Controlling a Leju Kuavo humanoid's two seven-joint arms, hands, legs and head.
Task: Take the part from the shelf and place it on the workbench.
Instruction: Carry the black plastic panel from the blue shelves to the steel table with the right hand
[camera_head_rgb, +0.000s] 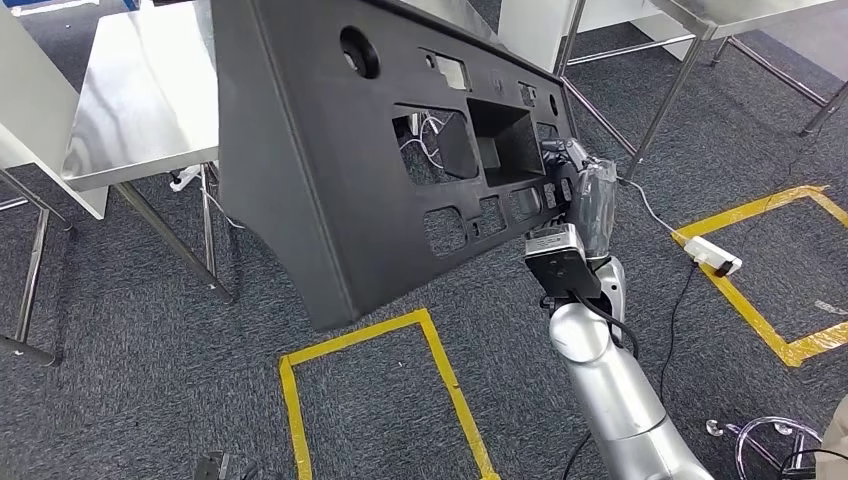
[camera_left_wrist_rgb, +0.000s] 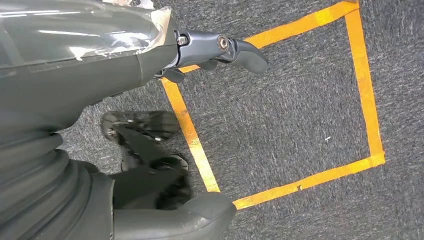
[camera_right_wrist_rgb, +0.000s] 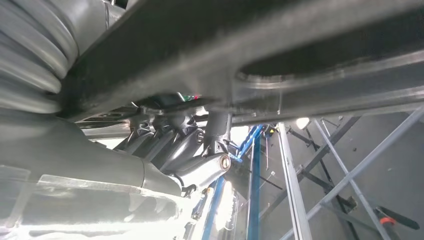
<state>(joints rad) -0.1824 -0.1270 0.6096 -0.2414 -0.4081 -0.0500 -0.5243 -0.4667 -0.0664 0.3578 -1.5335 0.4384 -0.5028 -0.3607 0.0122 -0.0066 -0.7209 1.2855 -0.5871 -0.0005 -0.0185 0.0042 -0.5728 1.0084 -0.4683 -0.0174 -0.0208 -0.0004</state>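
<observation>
The part is a large black plastic panel (camera_head_rgb: 330, 150) with several cut-outs, held up tilted in front of me over the carpet. My right hand (camera_head_rgb: 580, 190) grips its right edge, the silver arm rising from below. In the right wrist view the panel's dark edge (camera_right_wrist_rgb: 250, 40) crosses close overhead, with the fingers (camera_right_wrist_rgb: 170, 145) curled against it. My left hand (camera_left_wrist_rgb: 100, 75) hangs over the floor with a finger (camera_left_wrist_rgb: 240, 50) and the thumb (camera_left_wrist_rgb: 200, 215) apart and nothing between them.
A steel table (camera_head_rgb: 140, 90) stands at the left, another table's legs (camera_head_rgb: 660, 110) at the upper right. Yellow tape squares (camera_head_rgb: 380, 340) (camera_head_rgb: 760, 310) mark the grey carpet. A white power strip (camera_head_rgb: 715, 257) with cables lies to the right.
</observation>
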